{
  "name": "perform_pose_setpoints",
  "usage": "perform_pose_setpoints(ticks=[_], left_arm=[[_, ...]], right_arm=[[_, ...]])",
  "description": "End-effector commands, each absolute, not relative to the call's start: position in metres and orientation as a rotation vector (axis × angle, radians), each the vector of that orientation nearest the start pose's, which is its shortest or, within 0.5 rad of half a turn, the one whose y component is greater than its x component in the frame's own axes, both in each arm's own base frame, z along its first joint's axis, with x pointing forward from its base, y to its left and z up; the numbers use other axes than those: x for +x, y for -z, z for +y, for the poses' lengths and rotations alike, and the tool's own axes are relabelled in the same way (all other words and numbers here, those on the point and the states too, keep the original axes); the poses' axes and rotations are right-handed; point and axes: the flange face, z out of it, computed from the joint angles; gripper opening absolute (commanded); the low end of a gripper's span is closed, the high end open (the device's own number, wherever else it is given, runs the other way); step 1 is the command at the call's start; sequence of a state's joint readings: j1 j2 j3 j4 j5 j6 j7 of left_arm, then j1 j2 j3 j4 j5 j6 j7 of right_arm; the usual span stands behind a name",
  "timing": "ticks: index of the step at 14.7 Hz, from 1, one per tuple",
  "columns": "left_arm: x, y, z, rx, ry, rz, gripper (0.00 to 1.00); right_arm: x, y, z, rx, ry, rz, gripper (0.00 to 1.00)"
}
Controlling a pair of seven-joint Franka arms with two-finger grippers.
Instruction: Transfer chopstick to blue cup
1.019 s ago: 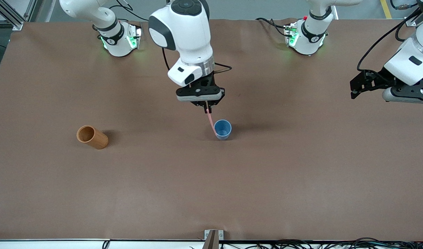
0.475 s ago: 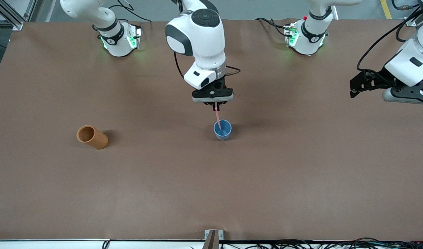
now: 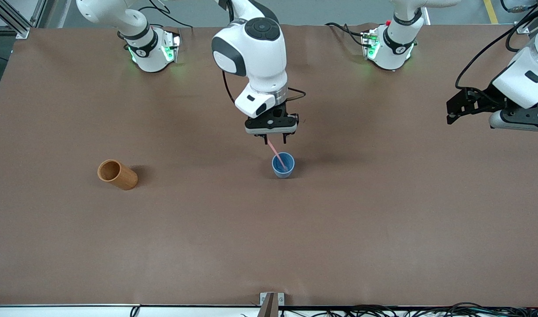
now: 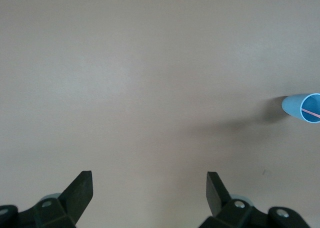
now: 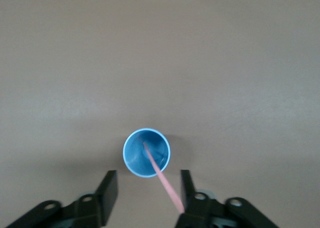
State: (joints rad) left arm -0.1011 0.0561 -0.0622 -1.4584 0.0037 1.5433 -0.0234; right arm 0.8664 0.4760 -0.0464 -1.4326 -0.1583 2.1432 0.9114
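Observation:
The blue cup (image 3: 283,165) stands upright near the table's middle. The pale-pink chopstick (image 3: 278,155) has its lower end inside the cup and leans out over the rim. My right gripper (image 3: 274,141) hovers just above the cup, open, and the stick's upper end rests against one finger. In the right wrist view the cup (image 5: 146,153) sits between the spread fingers of the gripper (image 5: 147,175), and the stick (image 5: 165,183) slants toward one finger. My left gripper (image 3: 449,115) waits open and empty over the left arm's end of the table; it shows in the left wrist view (image 4: 148,177).
A tan-brown wooden cup (image 3: 117,175) stands upright toward the right arm's end of the table, about as near to the front camera as the blue cup. The blue cup also shows at the edge of the left wrist view (image 4: 302,107).
My right gripper carried the chopstick from beside the blue cup to over it, lowered the tip in, then opened. The stick now leans free in the cup.

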Motion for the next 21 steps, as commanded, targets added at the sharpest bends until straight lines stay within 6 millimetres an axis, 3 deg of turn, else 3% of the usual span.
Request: perform_pose_setpoints(ticks=[1,3,5,8,11,13,16,19,21], left_arm=[[0.563,-0.651,-0.092,-3.180,0.025,0.214,1.00],[0.562,-0.654,-0.093,-3.180,0.030,0.215,1.00],[0.562,-0.654,-0.093,-3.181,0.030,0.215,1.00],[0.563,-0.653,-0.092,-3.180,0.030,0.210,1.00],[0.563,-0.653,-0.092,-3.180,0.030,0.210,1.00],[0.563,-0.653,-0.092,-3.179,0.031,0.209,1.00],[0.563,-0.654,-0.092,-3.179,0.033,0.209,1.00],[0.562,-0.653,-0.092,-3.177,0.031,0.211,1.00],[0.562,-0.653,-0.092,-3.177,0.031,0.212,1.00]], right_arm=[[0.510,-0.485,0.489,-3.012,0.465,0.097,1.00],[0.526,-0.520,0.443,-3.043,0.447,0.171,1.00],[0.539,-0.557,0.389,-3.090,0.421,0.124,1.00],[0.547,-0.601,0.303,-3.173,0.328,0.142,1.00],[0.551,-0.630,0.226,-3.206,0.250,0.183,1.00],[0.555,-0.650,0.159,-3.162,0.185,0.207,1.00],[0.555,-0.662,0.079,-3.169,0.123,0.293,1.00],[0.537,-0.673,0.028,-3.169,0.056,0.401,1.00],[0.512,-0.680,0.024,-3.169,0.044,0.382,1.00]])
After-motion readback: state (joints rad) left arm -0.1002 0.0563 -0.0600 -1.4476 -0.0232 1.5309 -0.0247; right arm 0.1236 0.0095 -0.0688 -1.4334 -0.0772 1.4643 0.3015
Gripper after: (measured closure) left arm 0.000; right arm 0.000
